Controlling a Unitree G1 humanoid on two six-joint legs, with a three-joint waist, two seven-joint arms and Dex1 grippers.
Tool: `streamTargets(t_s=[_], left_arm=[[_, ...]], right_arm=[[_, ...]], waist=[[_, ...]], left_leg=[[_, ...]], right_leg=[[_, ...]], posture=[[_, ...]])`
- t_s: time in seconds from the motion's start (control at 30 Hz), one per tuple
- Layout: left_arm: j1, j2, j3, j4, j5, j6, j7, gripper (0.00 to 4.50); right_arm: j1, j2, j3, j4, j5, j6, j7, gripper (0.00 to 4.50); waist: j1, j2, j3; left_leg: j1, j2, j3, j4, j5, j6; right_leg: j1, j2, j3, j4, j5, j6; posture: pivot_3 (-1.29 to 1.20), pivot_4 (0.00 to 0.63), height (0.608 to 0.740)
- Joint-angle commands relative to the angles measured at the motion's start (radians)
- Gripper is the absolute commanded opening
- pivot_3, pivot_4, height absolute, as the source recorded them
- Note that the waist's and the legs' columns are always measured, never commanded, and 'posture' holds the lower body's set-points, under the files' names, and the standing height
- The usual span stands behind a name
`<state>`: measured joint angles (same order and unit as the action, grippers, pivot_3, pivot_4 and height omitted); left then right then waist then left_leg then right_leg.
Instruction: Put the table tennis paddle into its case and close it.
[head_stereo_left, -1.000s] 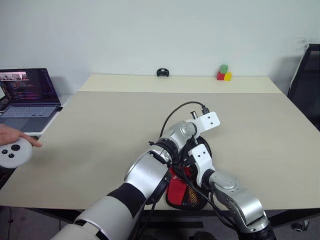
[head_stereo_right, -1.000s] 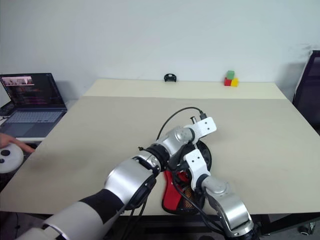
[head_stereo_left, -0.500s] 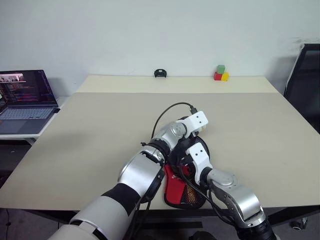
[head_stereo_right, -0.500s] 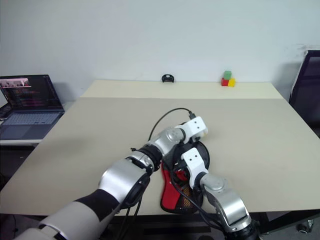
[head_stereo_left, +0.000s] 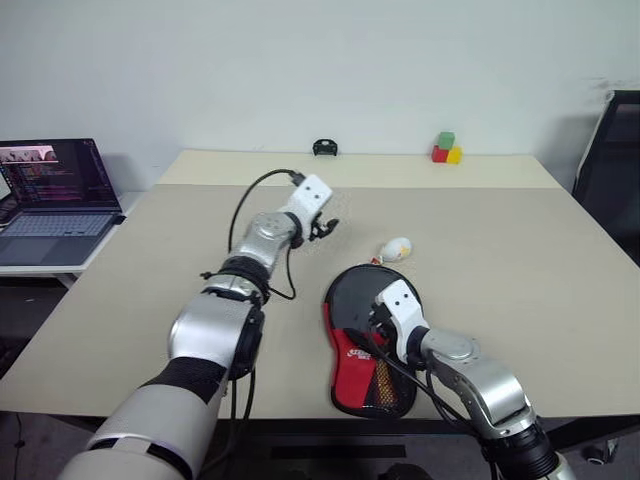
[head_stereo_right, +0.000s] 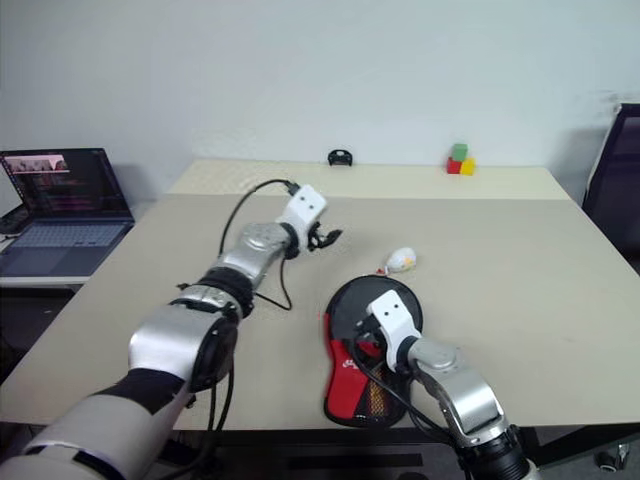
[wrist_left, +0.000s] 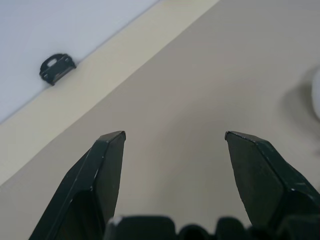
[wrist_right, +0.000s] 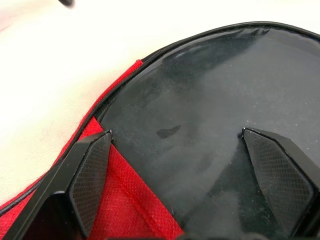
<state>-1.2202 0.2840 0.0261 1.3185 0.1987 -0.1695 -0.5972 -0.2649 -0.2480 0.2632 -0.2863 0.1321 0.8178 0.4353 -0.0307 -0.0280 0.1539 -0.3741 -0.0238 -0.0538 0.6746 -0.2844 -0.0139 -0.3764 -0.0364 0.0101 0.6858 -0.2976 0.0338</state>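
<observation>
The table tennis paddle case's round black top (head_stereo_left: 352, 292) lies flat near the table's front edge. It is part of the case (head_stereo_left: 352, 372), whose red panel and mesh pocket reach the table edge; the paddle is hidden. In the right wrist view the red fabric (wrist_right: 127, 195) joins the black top (wrist_right: 200, 115). My right gripper (wrist_right: 177, 142) hovers open just over the case's black top, holding nothing. My left gripper (head_stereo_left: 326, 228) is out over bare table, left of and beyond the case, open and empty (wrist_left: 174, 142).
A small white ball (head_stereo_left: 397, 248) lies just beyond the case. At the table's far edge sit a small black object (head_stereo_left: 323, 147) and coloured blocks (head_stereo_left: 443, 148). A laptop (head_stereo_left: 55, 195) stands on a side table at left, a black chair (head_stereo_left: 612, 160) at right.
My left arm has swung away from the case, left and up, and its gripper has opened. The case's black top and ball are now uncovered. The hand with a white controller at left is gone.
</observation>
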Motion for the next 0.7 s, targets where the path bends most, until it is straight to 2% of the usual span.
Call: streamTargets(t_s=[0.03,0.13,0.23,0.4,0.57,0.7], left_arm=[[0.104,0.033,0.044,-0.143,-0.127,-0.033,-0.263,3.47],[0.228,0.040,0.041,-0.337,-0.210,0.010,-0.404,3.47],[0.313,0.033,0.027,-0.503,-0.253,0.081,-0.427,3.47],[0.478,0.027,-0.013,-0.840,-0.318,0.219,-0.440,3.47],[0.548,0.034,-0.082,-1.000,-0.325,0.281,-0.454,3.47],[0.575,0.026,-0.128,-1.036,-0.335,0.321,-0.458,3.47]], right_arm=[[0.059,-0.062,-0.030,0.059,0.008,0.072,0.014,4.50],[0.058,-0.100,-0.058,-0.004,0.041,0.087,0.047,4.50],[0.056,-0.127,-0.086,-0.043,0.081,0.097,0.079,4.50],[0.035,-0.154,-0.186,-0.204,0.241,0.160,0.160,4.50],[-0.008,-0.200,-0.341,-0.278,0.389,0.252,0.190,4.50],[-0.054,-0.257,-0.450,-0.251,0.446,0.279,0.181,4.50]], waist=[[0.006,0.000,0.000],[0.011,0.000,0.000],[0.018,0.000,0.001],[0.021,0.002,0.002],[0.024,0.007,0.007],[0.025,0.008,0.008]], left_leg=[[0.000,0.000,-0.002,0.000,0.000,0.000],[-0.002,-0.001,-0.004,0.000,0.000,0.000],[-0.008,-0.001,-0.006,0.001,0.000,0.000],[-0.009,-0.001,-0.006,0.000,0.000,0.000],[-0.010,-0.001,-0.006,0.000,0.000,0.000],[-0.010,-0.001,-0.006,0.000,0.000,0.001]], right_leg=[[0.001,-0.001,0.000,-0.001,0.000,0.000],[0.003,-0.001,-0.002,-0.005,0.000,0.000],[-0.001,-0.002,-0.003,-0.006,0.001,0.000],[-0.003,-0.002,-0.001,-0.006,0.000,0.000],[-0.004,-0.002,-0.001,-0.006,0.000,0.000],[-0.004,-0.002,-0.001,-0.006,0.000,0.000]], posture=[[0.00,0.150,0.740],[0.00,0.150,0.740],[0.00,0.150,0.740],[0.00,0.150,0.740],[0.00,0.150,0.740],[0.00,0.150,0.740]])
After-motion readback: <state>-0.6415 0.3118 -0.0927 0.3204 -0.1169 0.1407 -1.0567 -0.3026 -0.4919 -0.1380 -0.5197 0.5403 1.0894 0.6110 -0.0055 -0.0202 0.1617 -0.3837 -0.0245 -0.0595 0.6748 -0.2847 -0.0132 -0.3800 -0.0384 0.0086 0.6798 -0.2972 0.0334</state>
